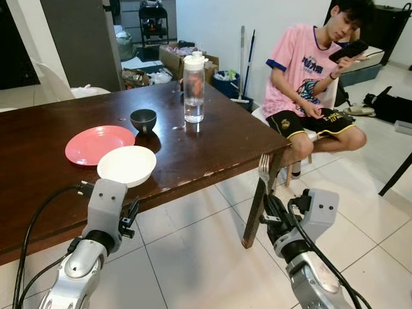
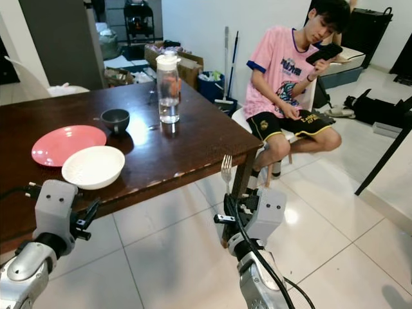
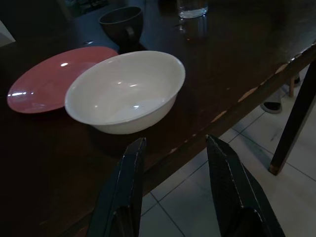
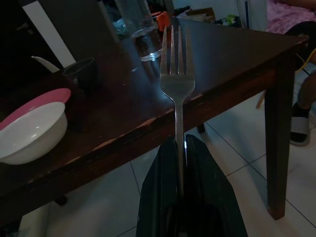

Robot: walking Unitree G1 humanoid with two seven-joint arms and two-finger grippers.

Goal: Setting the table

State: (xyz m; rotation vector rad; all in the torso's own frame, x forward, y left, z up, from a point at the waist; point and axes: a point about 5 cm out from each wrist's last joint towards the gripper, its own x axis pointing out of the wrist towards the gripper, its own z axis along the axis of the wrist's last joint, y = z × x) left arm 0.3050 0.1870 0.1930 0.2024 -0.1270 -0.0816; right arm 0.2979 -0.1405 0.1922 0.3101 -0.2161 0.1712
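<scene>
Right tool [image 4: 180, 163] tight around an upright fork [image 4: 177, 84] off the table [image 1: 212, 151] corner, left tool [image 3: 175, 163] spread, empty.

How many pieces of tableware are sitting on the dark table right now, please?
4: a pink plate toward the left, a white bowl touching its near edge, a dark cup behind them, and a clear water bottle farther right.
</scene>
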